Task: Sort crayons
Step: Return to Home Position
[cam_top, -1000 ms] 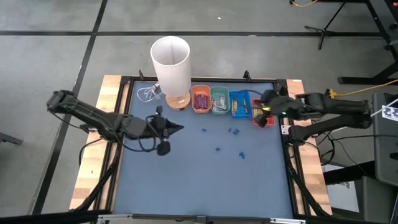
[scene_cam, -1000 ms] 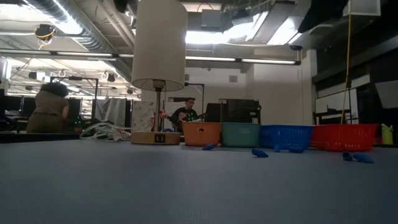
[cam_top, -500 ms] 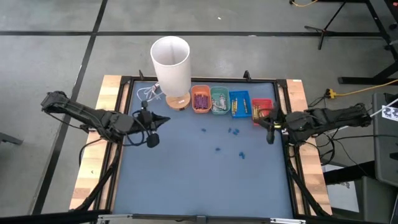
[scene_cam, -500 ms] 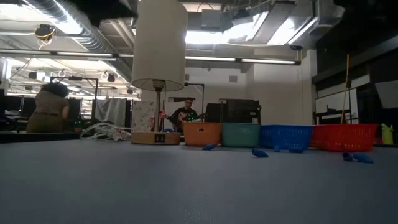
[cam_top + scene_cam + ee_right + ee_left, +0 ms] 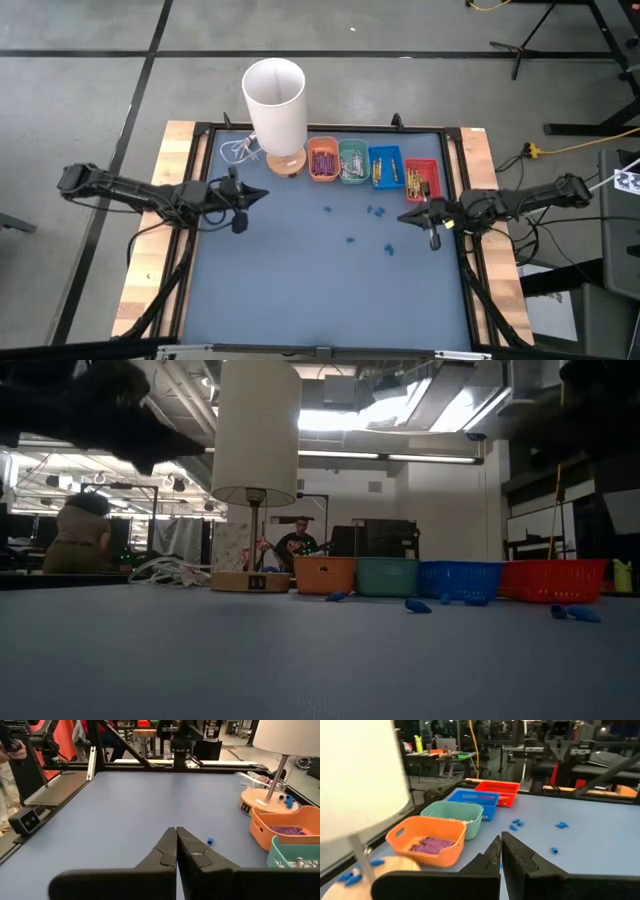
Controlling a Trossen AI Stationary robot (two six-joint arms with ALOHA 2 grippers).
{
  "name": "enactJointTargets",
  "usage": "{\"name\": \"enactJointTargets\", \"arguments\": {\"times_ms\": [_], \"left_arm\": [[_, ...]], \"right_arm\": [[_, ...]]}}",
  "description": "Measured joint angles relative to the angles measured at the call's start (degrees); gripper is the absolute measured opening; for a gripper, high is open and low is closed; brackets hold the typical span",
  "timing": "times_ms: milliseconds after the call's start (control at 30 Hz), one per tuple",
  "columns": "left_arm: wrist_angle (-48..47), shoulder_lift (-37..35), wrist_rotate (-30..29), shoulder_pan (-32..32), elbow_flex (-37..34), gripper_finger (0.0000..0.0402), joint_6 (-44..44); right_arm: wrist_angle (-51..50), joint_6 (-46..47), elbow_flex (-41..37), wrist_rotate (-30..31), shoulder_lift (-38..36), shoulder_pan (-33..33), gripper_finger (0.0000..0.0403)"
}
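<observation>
Crayons [image 5: 322, 162] unmoved, right gripper [image 5: 408, 217] nearer the front

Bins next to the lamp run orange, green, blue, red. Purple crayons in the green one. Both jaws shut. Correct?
One slip: the purple crayons lie in the orange bin, not the green bin, which holds pale ones. The left wrist view shows it plainly, and the high view agrees. The rest stands.
</observation>
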Motion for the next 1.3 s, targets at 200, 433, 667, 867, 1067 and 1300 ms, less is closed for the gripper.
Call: {"name": "enactJointTargets", "arguments": {"times_ms": [200, 433, 667, 867, 1067, 1300], "left_arm": [[1.40, -5.29, 5.70, 5.01, -4.87, 0.0000, -1.27], [1.79, -9.33, 9.47, 8.38, -8.12, 0.0000, -0.57], [1.07, -10.30, 11.34, 9.07, -9.42, 0.0000, -0.14], [-2.13, -10.30, 11.34, 9.07, -9.42, 0.0000, 1.36], [-10.01, -10.28, 11.32, 9.07, -9.42, 0.0000, -0.80], [-14.20, -10.28, 11.30, 9.07, -9.42, 0.0000, -2.30]], "right_arm": [[6.07, -1.14, -4.59, -0.01, -1.73, 0.00, 0.0002], [14.22, -0.16, -12.53, -0.01, -4.53, 0.00, 0.0003], [13.02, 0.88, -12.64, 0.48, -5.03, -0.02, 0.0003], [6.79, 0.97, -12.64, 2.03, -4.97, -0.02, 0.0003], [5.26, 0.93, -12.57, 2.14, -4.12, -0.02, 0.0003], [5.15, 0.93, -12.57, 1.97, -4.16, 0.00, 0.0003]]}}
